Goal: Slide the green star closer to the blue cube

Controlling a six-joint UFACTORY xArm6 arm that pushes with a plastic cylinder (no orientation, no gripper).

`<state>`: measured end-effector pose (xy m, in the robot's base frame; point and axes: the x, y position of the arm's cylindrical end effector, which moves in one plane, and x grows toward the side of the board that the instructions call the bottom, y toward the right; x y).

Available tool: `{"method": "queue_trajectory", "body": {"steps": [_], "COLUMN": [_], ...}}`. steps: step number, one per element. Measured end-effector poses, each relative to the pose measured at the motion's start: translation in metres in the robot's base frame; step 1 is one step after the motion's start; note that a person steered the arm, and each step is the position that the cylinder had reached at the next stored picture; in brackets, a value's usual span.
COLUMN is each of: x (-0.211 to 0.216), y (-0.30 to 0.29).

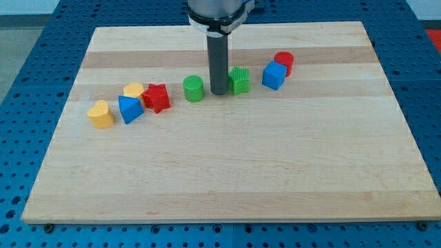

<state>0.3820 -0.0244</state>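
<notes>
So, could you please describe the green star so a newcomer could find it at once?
On the wooden board, follow the dark rod down to my tip. The green star sits right against it on the view's right. Unlike the smooth green cylinder on the other side, it has ridged points.

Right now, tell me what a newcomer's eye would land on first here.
The dark rod, whose tip sits between the green cylinder and the green star. To the star's right stand the blue cube and a red cylinder; more blocks cluster at the view's left.
</notes>
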Motion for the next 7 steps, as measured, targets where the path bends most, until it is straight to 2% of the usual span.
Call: {"method": "queue_trajectory", "body": {"steps": [3,5,7], "x": [-0.047,-0.016,-0.012], "y": [-0.003,-0.002,0.019]}}
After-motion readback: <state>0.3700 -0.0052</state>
